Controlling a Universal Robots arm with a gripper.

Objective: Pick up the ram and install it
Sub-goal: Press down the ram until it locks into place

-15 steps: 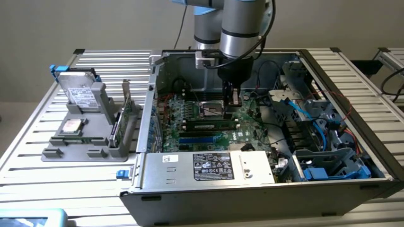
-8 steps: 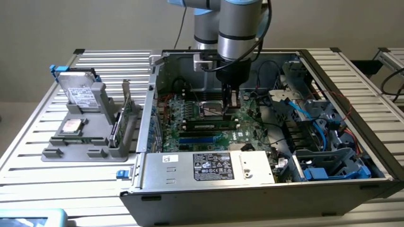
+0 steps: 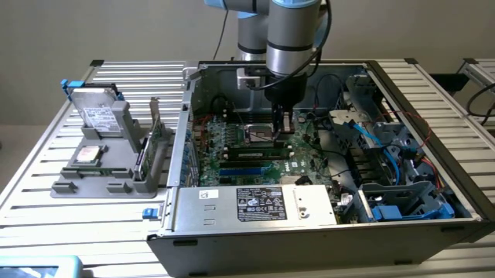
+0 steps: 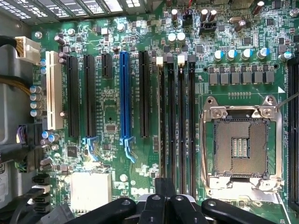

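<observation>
My claw point(image 3: 284, 131) hangs inside the open grey metal computer case point(image 3: 309, 240), low over the green motherboard point(image 3: 232, 139). Its two black fingers point(image 4: 164, 189) are pressed together with nothing visibly pinched between them. The ram point(image 3: 255, 154), a long, thin, dark-chipped green circuit-board stick, seems to stand on edge in one of the long black memory slots point(image 4: 182, 121), beside the square silver processor socket point(image 4: 240, 140). It sits just below my fingertips in the exterior view, on the side toward the case's front panel (I cannot tell whether I touch it or hang just apart). Its long axis runs from the exterior view's left to its right, parallel to the neighbouring blue slot point(image 3: 243, 171), one end pointing at the expansion slots and the other at the cable bundle. My fingertips are nearer that second end than the middle.
</observation>
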